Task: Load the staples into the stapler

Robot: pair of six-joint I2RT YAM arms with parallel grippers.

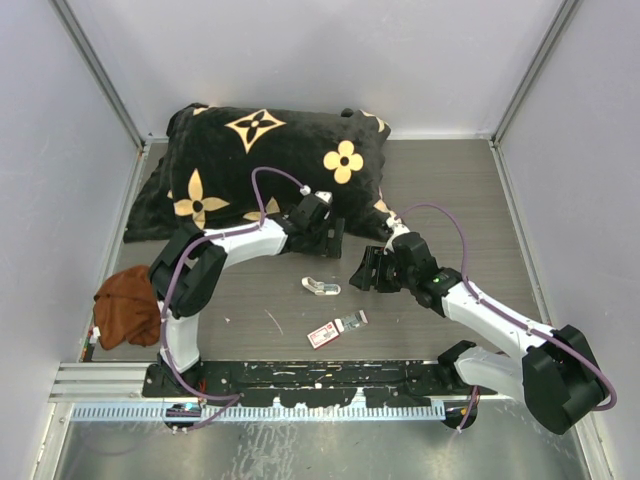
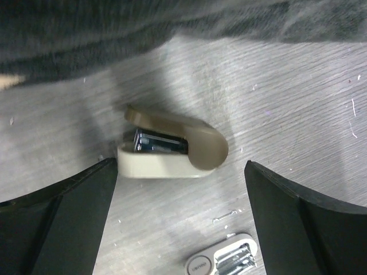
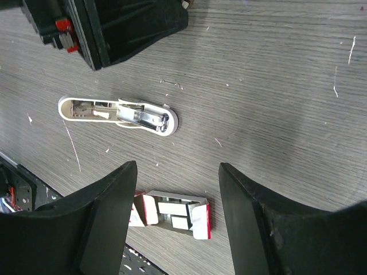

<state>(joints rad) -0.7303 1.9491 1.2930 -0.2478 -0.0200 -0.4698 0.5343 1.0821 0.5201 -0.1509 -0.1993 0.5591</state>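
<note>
Well, stapler (image 3: 117, 114): looks light, hard, slick; probably pinch across its sides.
staples (image 3: 172, 212): thin strips, probably brittle.
left gripper (image 2: 180, 166), right gripper (image 3: 178, 167): spread, empty.

A staple remover is lying on the table (image 2: 298, 86) between the fingers of the left pincer (image 2: 180, 166), with the pillow (image 1: 270, 160) lying just beyond. An oblong open piece (image 3: 117, 114) is lying ahead of the right pincer (image 3: 178, 167). The staple tray (image 1: 352, 322) and box (image 1: 322, 335) are lying together between the right pincer's fingers, back toward its wrist.
</note>
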